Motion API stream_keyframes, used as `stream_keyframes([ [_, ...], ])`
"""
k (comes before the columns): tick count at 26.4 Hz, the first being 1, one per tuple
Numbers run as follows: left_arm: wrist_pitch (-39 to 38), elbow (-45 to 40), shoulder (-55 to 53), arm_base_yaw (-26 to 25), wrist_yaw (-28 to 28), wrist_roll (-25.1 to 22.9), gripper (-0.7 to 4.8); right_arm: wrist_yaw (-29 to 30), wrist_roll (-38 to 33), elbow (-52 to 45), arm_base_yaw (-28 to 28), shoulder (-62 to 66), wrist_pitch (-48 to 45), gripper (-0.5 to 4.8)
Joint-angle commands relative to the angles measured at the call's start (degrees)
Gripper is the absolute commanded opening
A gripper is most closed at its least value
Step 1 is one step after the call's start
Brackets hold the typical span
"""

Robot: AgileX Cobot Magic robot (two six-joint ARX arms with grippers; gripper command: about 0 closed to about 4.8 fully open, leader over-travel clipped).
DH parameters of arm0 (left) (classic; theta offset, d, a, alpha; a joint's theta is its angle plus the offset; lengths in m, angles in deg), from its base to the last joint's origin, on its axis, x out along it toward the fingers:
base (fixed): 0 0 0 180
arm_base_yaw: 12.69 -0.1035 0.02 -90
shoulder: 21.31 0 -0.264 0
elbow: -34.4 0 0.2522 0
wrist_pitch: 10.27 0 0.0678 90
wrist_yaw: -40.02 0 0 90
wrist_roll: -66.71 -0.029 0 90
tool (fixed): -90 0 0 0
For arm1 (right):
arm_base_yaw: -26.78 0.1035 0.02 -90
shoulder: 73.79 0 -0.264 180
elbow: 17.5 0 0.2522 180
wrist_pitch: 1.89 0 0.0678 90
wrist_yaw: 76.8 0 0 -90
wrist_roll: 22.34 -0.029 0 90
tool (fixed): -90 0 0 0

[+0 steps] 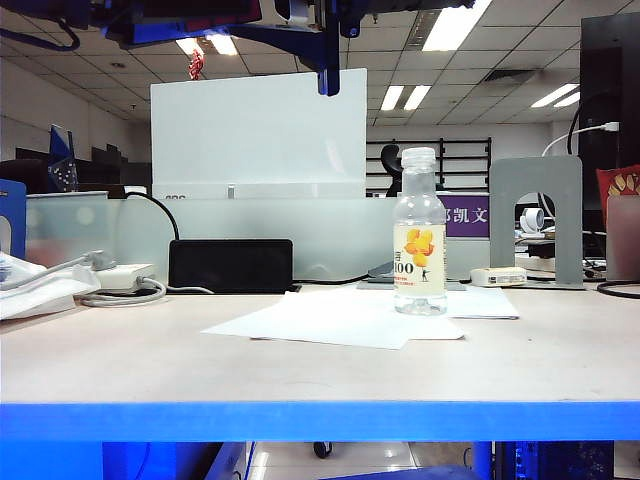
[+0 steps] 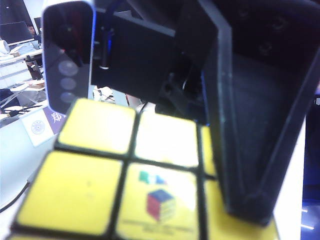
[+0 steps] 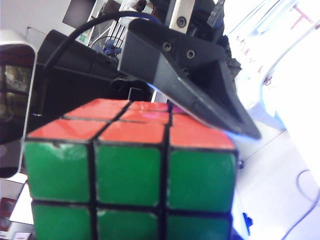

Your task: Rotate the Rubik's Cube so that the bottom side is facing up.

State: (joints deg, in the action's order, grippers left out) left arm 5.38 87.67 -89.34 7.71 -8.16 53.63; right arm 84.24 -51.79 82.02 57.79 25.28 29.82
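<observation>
A: The Rubik's Cube fills both wrist views, held up in the air, mostly out of the exterior view. From the left wrist camera I get its yellow face, with a little cube logo on the middle square.

B: And the right wrist camera has the red face on top and the green face toward the lens. The right gripper has one dark finger lying flat across the red face; its other finger I cannot find, so I cannot tell how wide it stands.

A: Same on my side: the left gripper shows one black finger pressed along the yellow face at about three o'clock. The opposite finger is hidden, so whether the grip is closed I cannot tell.

B: Down on the table, the bottle stands, at about four o'clock from centre, on sheets of white paper.

A: A black box sits behind at nine o'clock from the bottle, and a grey bookend at three o'clock.

B: Both arms and part of the cube poke in along the top, cut off by the frame.
</observation>
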Motion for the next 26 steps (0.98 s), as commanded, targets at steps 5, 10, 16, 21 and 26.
stream_keyframes([
  [5, 1.51, 0.44, 0.28, -0.24, -2.16, 1.16, 1.09, -2.51, 3.78, 0.13, -0.37, -0.20, -0.17, 4.24],
  [10, -3.08, 0.44, 0.31, -1.05, -3.80, 1.92, 1.08, -4.28, 6.51, 0.13, -5.79, -0.22, 4.13, 4.24],
  [16, -18.58, 4.52, 1.97, -1.05, -6.56, 2.91, 1.08, -7.15, 21.40, 0.13, -12.00, -1.25, 21.84, 4.17],
  [21, -34.71, 14.14, 1.95, -1.01, -10.78, -1.44, 1.09, -8.22, 25.35, 0.15, -11.61, -5.92, 18.43, 2.52],
  [26, -41.70, 19.08, 1.95, -1.01, -12.39, 1.53, 1.09, -15.96, 24.98, 0.15, -11.65, -10.32, 14.47, 2.51],
])
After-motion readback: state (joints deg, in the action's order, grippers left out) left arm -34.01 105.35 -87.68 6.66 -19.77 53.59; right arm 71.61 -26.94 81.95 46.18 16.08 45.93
